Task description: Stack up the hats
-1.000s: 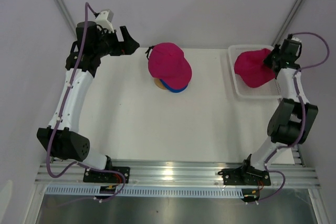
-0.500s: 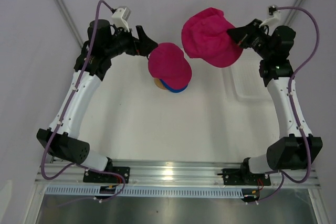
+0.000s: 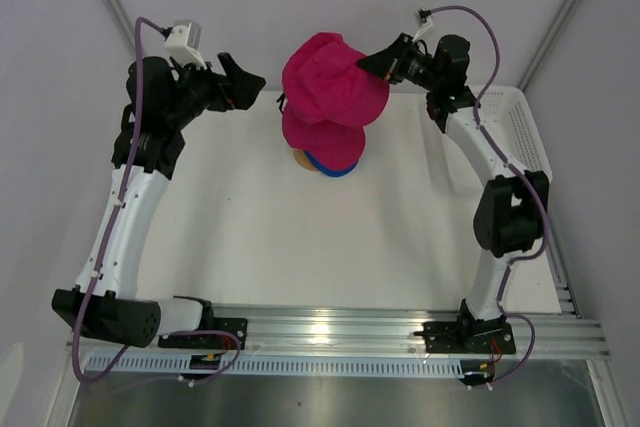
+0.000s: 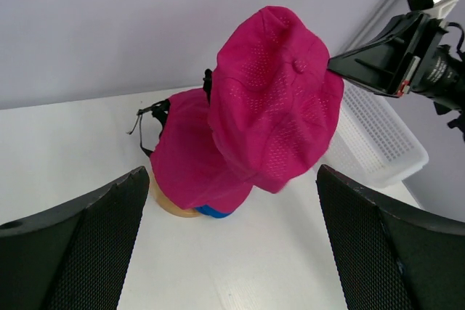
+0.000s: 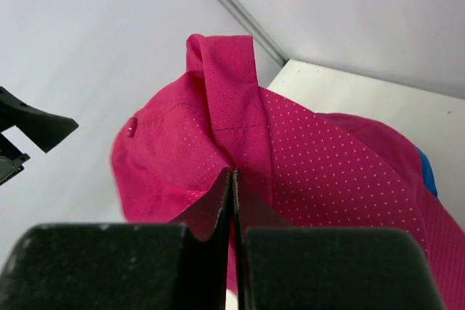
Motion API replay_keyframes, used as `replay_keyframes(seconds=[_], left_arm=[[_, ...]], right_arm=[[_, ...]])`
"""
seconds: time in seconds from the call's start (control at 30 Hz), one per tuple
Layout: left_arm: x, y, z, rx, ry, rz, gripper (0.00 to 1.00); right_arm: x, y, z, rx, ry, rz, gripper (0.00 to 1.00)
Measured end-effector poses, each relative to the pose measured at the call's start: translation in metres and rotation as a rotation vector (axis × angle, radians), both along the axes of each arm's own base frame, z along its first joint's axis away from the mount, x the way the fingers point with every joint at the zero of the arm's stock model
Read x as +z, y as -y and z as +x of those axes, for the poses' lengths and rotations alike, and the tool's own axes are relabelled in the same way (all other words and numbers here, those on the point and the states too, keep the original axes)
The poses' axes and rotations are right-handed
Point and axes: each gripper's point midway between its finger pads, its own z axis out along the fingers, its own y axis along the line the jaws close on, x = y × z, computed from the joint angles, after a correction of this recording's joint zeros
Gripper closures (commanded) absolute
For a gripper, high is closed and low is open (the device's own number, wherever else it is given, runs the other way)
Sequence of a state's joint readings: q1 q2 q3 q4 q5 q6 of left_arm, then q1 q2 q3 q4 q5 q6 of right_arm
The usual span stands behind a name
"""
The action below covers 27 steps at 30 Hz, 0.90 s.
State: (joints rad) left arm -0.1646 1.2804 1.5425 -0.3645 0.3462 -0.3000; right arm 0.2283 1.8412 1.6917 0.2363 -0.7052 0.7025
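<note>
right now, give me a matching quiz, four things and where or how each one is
1 held hat
2 blue hat
3 basket
4 left gripper

a open, holding nothing
b right side of the table
c pinched by the right gripper, in the air
d on the stand, under a pink hat

Pairs: 1-c, 2-d, 3-b, 4-a

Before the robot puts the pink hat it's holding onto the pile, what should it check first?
1. right tool shut on the held pink hat: ok.
2. held pink hat over the pile: ok from the top view; exactly centred, cannot tell.
3. held pink hat level, opening down: not ok, it hangs tilted.
4. lower pink hat sits over the blue hat on the wooden stand: ok.
5. left tool open and apart from the hats: ok.
</note>
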Motion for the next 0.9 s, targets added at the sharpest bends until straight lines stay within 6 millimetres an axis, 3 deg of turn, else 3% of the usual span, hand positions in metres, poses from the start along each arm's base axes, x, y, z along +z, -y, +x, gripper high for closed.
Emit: replay_keyframes(seconds=[0.13, 0.33, 0.57, 0.67, 0.73, 0.77, 0.9], left_arm=[[-0.023, -0.021, 0.017, 0.063, -0.053, -0.040, 0.01], [-0.088, -0.059, 0.040, 0.164, -0.202, -0.109, 0.01], [-0.115, -0.071, 0.065, 0.184, -0.253, -0.138, 0.04], [-0.134, -0.070, 0.081, 0.181, -0.291, -0.159, 0.08], [-0.148, -0.068, 0.091, 0.177, -0.321, -0.180, 0.12], [-0.156, -0.067, 0.096, 0.175, -0.339, -0.192, 0.13], [-0.179, -0.060, 0.112, 0.162, -0.384, -0.233, 0.18]], right_arm=[[-0.020, -0.019, 0.034, 0.069, -0.007, 0.013, 1.00], [-0.058, -0.042, 0.064, 0.153, -0.022, 0.008, 1.00], [-0.086, -0.047, 0.070, 0.194, -0.075, -0.027, 0.96], [-0.099, -0.044, 0.070, 0.181, -0.073, -0.072, 0.84], [-0.112, -0.042, 0.070, 0.168, -0.089, -0.107, 0.61], [-0.121, -0.040, 0.071, 0.160, -0.100, -0.130, 0.43], [-0.143, -0.035, 0.070, 0.142, -0.142, -0.188, 0.33]])
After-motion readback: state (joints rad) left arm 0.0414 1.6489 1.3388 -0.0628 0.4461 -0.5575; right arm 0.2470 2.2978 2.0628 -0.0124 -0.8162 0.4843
